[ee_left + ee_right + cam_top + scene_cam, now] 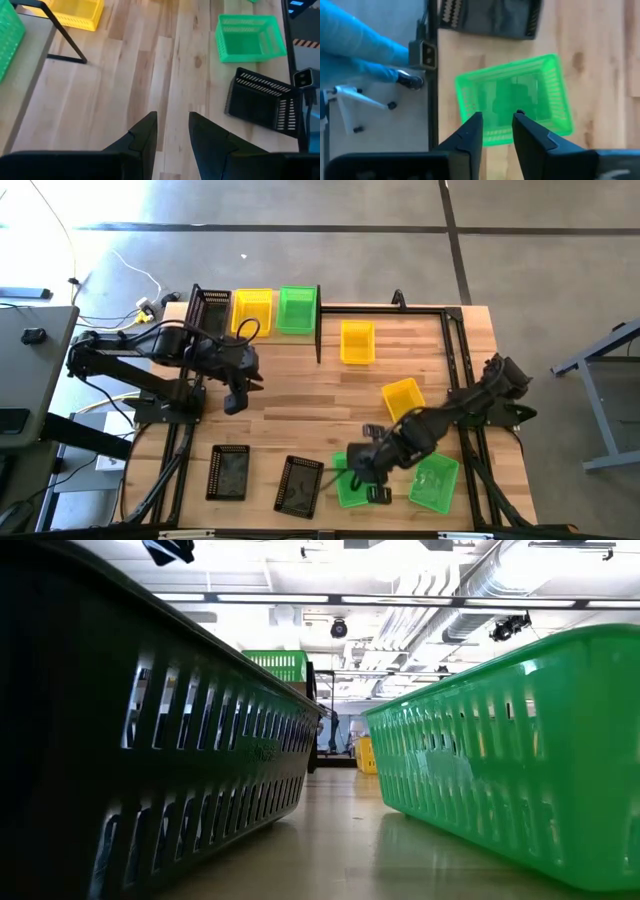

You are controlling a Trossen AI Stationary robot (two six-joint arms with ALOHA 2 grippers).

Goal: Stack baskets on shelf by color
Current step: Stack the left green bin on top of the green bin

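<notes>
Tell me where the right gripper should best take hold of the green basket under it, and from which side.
Probably from straight above, on one long wall's rim. The green basket sits upright and open-topped on the table, right below the right gripper, whose fingers are open just a narrow gap. That gap suits a thin wall, one finger inside, one outside. The perforated walls look thin, so pinching near a corner should flex less.

Industrial lab: exposed ceiling ducts [470,590], concrete floor [300,250].

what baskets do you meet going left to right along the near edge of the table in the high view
black basket → second black basket → green basket under the right claw → second green basket
</notes>
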